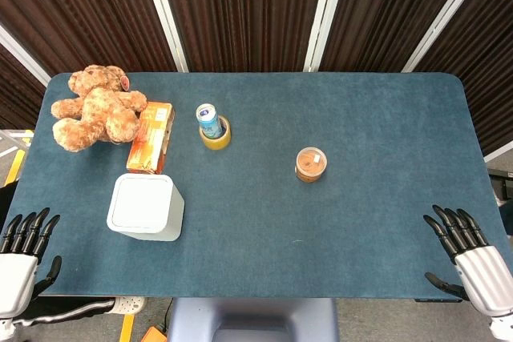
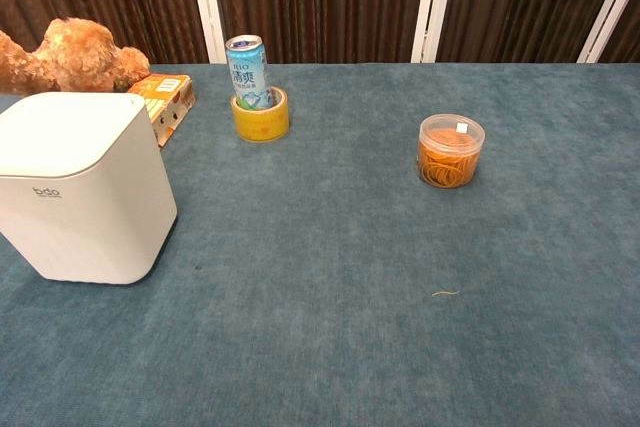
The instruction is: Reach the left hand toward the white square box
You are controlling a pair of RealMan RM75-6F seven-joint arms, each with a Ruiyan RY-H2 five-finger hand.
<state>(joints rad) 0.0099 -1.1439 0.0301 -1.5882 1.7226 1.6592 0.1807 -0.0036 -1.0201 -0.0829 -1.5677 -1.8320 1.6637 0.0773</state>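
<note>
The white square box (image 1: 146, 207) stands on the blue table's near left part; the chest view shows it large at the left (image 2: 85, 187). My left hand (image 1: 22, 258) hangs at the table's front-left corner, fingers apart and holding nothing, well to the left of and below the box. My right hand (image 1: 469, 258) sits at the front-right corner, fingers spread, also holding nothing. Neither hand shows in the chest view.
Behind the box lie an orange carton (image 1: 151, 136) and a brown teddy bear (image 1: 92, 107). A blue can (image 1: 208, 119) stands inside a yellow tape roll (image 1: 216, 134). A clear tub of orange rubber bands (image 1: 311, 163) sits mid-table. The table edge (image 1: 240, 295) runs along the front.
</note>
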